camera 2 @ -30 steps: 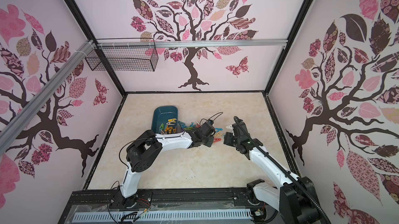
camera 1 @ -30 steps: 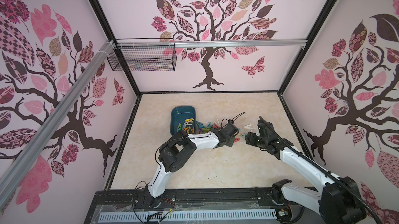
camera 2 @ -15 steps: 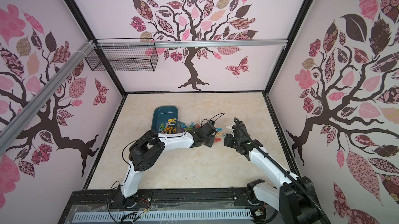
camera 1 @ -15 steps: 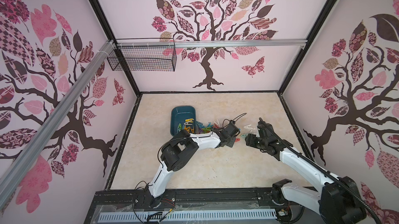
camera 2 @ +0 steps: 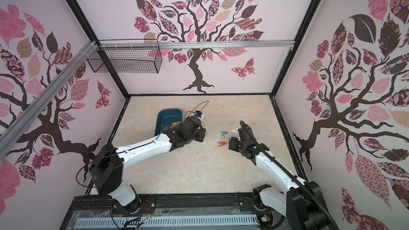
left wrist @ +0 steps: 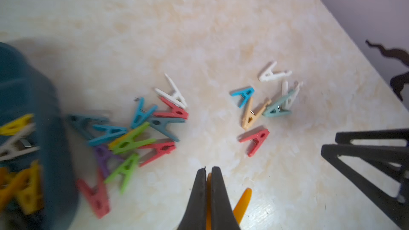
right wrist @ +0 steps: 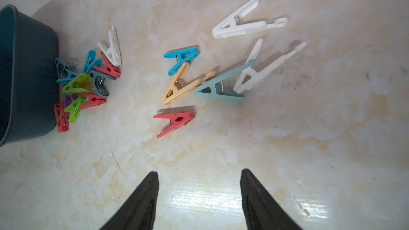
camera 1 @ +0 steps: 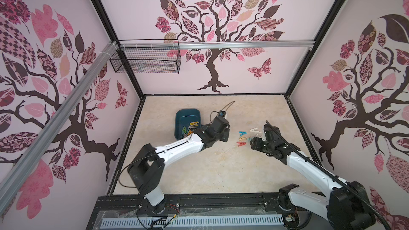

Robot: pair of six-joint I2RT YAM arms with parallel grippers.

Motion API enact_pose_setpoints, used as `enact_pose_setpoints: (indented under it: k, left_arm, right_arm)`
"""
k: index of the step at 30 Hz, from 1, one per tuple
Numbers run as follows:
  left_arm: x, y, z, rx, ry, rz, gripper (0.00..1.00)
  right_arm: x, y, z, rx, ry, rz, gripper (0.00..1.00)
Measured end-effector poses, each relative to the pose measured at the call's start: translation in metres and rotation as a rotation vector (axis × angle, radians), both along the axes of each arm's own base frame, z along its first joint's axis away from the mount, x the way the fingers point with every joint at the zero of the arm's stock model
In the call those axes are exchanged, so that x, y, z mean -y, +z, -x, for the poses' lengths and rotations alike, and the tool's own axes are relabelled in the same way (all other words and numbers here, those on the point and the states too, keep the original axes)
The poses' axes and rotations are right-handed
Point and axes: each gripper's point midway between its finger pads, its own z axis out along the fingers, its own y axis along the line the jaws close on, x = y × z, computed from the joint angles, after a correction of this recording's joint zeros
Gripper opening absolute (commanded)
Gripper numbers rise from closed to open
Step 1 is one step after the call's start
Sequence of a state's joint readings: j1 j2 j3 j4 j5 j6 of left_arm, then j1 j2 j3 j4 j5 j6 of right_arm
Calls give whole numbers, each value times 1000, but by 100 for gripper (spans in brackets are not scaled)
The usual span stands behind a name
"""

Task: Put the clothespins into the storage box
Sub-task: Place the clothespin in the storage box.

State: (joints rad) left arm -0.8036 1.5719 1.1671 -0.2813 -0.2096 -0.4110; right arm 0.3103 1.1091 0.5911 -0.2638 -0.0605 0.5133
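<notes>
Two loose groups: a tangled pile (right wrist: 75, 85) of about a dozen clothespins lies against the outer wall of the storage box (right wrist: 24, 62). A second cluster (right wrist: 174, 89) of six (two white, blue, beige, pale teal, red) lies apart from it on the table (camera 1: 221, 173).
Already stored: several yellow, orange and white pegs (camera 1: 193, 124) lie inside the box, towards its near end.
Left gripper: the left gripper (left wrist: 207, 172) is pinched tight on an orange clothespin (left wrist: 243, 202), with one leg sticking out beside the fingers. It looks clear of the table, though its height is hard to judge.
Just changed: within the last second those jaws went from slightly parted to fully closed. The arm has also drawn a little towards the box, so in both top views it now covers the pile.
Right gripper: the right gripper (right wrist: 199, 171) hangs about half open and empty, facing the cluster, with the red peg (right wrist: 174, 120) nearest. It has not visibly moved.
Meaning: the pick looks made, so the step in hand is probably the short carry to the box and the drop.
Progress: roughly eighteen pegs are left on the table, so the task is well short of done.
Watch: the release should come over the open box, not over the rim where the pile sits.
</notes>
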Motion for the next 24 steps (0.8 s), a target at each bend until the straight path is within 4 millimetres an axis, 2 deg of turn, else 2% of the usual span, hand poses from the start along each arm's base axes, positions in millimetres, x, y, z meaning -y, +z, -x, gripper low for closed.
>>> enact_pose_setpoints:
  k: [2, 4, 7, 8, 10, 12, 14, 18, 21, 24]
  left_arm:
    - [-47, 27, -14, 45, 99, 38, 4]
    - [-94, 39, -28, 69, 204, 58, 4]
    - [-164, 31, -48, 53, 374, 36, 4]
    - [-182, 23, -52, 33, 418, 20, 4]
    - [-202, 6, -58, -9, 467, -3, 4]
    - [-213, -13, -63, -53, 494, -27, 5]
    - [-217, -33, -66, -96, 499, -56, 10]
    - [-217, -64, -67, -176, 484, -114, 35]
    - [-216, -65, -65, -189, 476, -111, 43]
    - [-214, -49, -63, -160, 469, -85, 44]
  right_arm:
    - [-7, -2, 1, -3, 18, -8, 62]
    - [-17, -6, 3, -14, 47, -9, 63]
    - [-37, -17, 11, -46, 114, -1, 63]
    - [-43, -21, 14, -62, 133, -1, 63]
    - [-52, -26, 19, -84, 160, -4, 63]
    - [-56, -26, 19, -87, 168, -8, 63]
    - [-57, -25, 18, -84, 165, -15, 63]
    - [-58, -24, 17, -78, 162, -20, 63]
    - [-58, -24, 16, -76, 160, -17, 64]
    - [-56, -25, 16, -73, 158, -8, 64]
